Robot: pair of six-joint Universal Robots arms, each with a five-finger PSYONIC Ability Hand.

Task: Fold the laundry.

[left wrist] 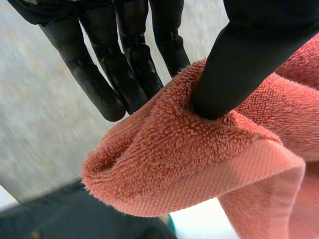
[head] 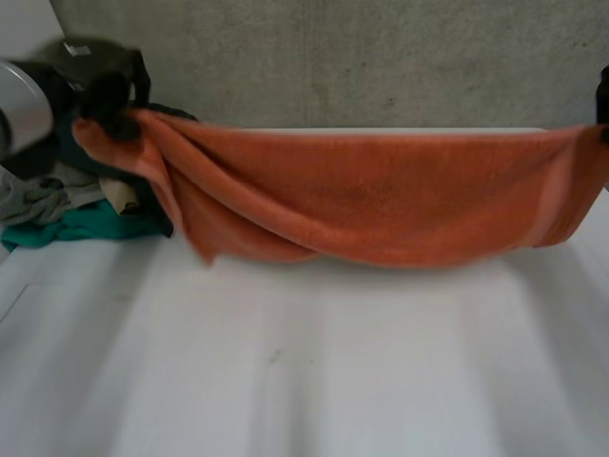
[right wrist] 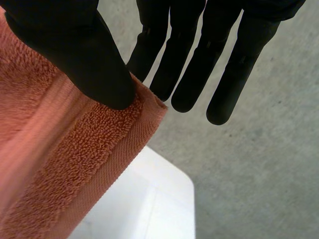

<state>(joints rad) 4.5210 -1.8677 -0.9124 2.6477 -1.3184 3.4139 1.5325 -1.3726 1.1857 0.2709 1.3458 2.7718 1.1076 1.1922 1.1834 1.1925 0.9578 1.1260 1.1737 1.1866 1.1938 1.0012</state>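
An orange towel (head: pixel 371 195) hangs stretched across the back of the white table (head: pixel 285 362), sagging in the middle. My left hand (head: pixel 109 103) holds its left top corner up in the air. In the left wrist view the thumb (left wrist: pixel 239 59) pinches the towel corner (left wrist: pixel 164 159) against the fingers (left wrist: pixel 124 64). My right hand (head: pixel 603 105) holds the right top corner at the view's edge. Its thumb (right wrist: pixel 84 55) presses the hemmed towel corner (right wrist: pixel 75 149) against straight fingers (right wrist: pixel 199 59).
A heap of other laundry (head: pixel 67 214), grey, teal and dark pieces, lies at the table's left back. A grey concrete wall (head: pixel 381 57) stands behind the table. The table's far corner (right wrist: pixel 174 199) lies below my right hand.
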